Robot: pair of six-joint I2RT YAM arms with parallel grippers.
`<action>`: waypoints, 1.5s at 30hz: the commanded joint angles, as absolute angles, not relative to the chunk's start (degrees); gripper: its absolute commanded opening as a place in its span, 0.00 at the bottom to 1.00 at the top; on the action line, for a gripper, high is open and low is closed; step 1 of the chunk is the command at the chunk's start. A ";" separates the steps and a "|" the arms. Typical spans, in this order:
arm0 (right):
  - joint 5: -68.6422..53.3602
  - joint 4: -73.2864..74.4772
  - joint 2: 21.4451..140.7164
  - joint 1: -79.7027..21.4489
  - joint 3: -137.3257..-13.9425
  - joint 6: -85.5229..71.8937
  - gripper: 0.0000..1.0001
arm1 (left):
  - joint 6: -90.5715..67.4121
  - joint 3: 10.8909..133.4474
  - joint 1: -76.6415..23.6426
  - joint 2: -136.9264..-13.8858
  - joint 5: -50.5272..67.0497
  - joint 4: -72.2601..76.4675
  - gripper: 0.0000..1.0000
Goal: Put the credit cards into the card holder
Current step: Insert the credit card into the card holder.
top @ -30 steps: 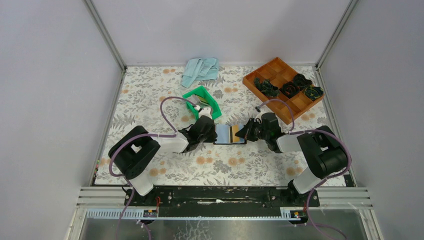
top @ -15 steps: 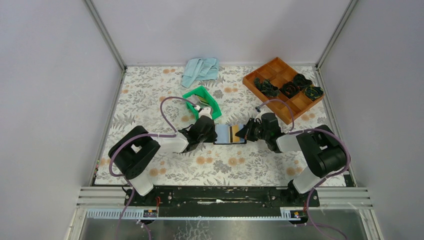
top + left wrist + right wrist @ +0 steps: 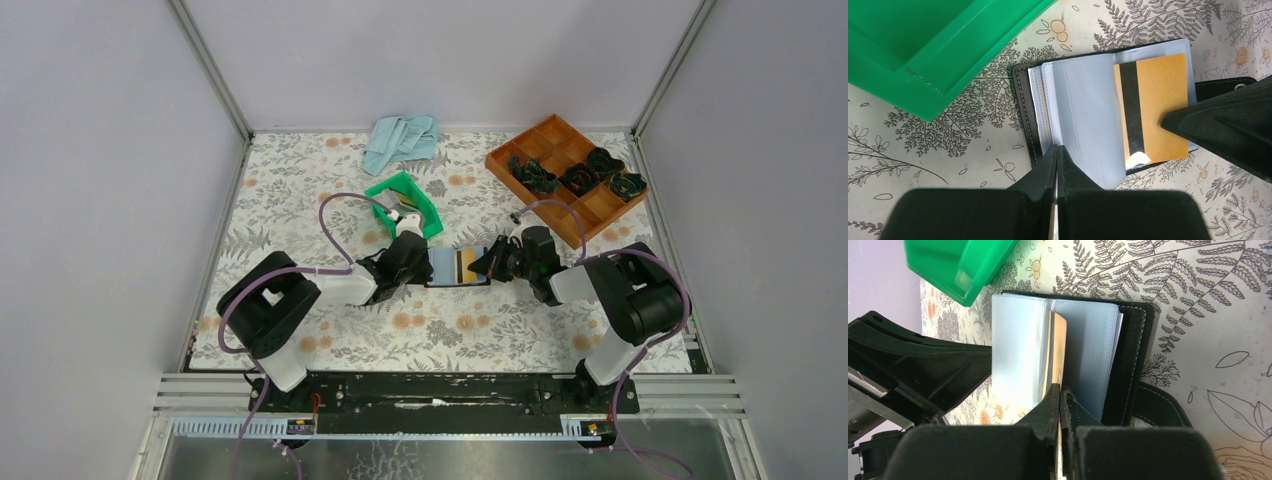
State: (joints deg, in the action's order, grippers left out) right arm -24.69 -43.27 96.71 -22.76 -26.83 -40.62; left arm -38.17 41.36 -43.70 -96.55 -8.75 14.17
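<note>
Card holder point(image 3: 460, 268) is found laid open on the tabletop point(image 3: 330, 170), just beside the green bin point(image 3: 405, 203), toward the arm bases and to the bin's right.

One tan-gold credit card point(image 3: 1153, 110), stripe side up, is seen partly tucked under the clear sleeves point(image 3: 1088, 110), in the half of the holder farther from the bin.

Right hand point(image 3: 1060, 395): fingers are pinched together on the card's outer edge.

Left hand point(image 3: 1056, 160): fingers are pressed together, tips at one edge of the sleeves. Whether a sleeve is nipped cannot be told.

Handling (judged):
- The card is taken to be light, stiff and slick. It is best held by a short edge and kept flat to the sleeve mouth.
- The sleeves are taken to be thin and floppy.
- The holder is expected to slide unless it is pinned.
</note>
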 commanded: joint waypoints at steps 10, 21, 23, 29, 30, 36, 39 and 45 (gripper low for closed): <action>-23.15 -38.06 95.49 -23.37 -26.57 -38.65 0.00 | -36.35 40.23 -43.93 -95.44 -11.89 5.03 0.00; -23.12 -37.69 95.91 -23.35 -26.62 -37.95 0.00 | -36.12 42.03 -43.87 -89.27 -13.71 1.55 0.00; -23.12 -37.47 95.84 -23.29 -26.79 -37.89 0.00 | -36.12 42.30 -43.90 -89.36 -13.13 2.03 0.00; -22.85 -36.91 93.88 -23.32 -26.77 -37.58 0.00 | -36.14 43.40 -43.91 -91.13 -11.29 3.69 0.00; -22.79 -36.57 93.56 -23.36 -26.85 -37.47 0.00 | -36.31 43.38 -43.90 -91.12 -11.11 4.03 0.00; -22.88 -35.33 93.31 -23.37 -27.68 -36.93 0.00 | -36.56 45.03 -43.91 -90.42 -9.98 4.13 0.00; -23.03 -35.51 93.49 -23.36 -27.69 -36.93 0.00 | -36.86 45.69 -43.90 -90.89 -9.00 4.50 0.00; -23.11 -35.57 93.51 -23.33 -27.63 -36.89 0.00 | -37.15 46.90 -44.96 -93.60 -8.35 4.91 0.00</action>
State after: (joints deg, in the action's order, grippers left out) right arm -24.56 -38.61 93.82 -22.92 -27.11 -39.31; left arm -37.19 45.21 -43.99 -91.37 -9.15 3.22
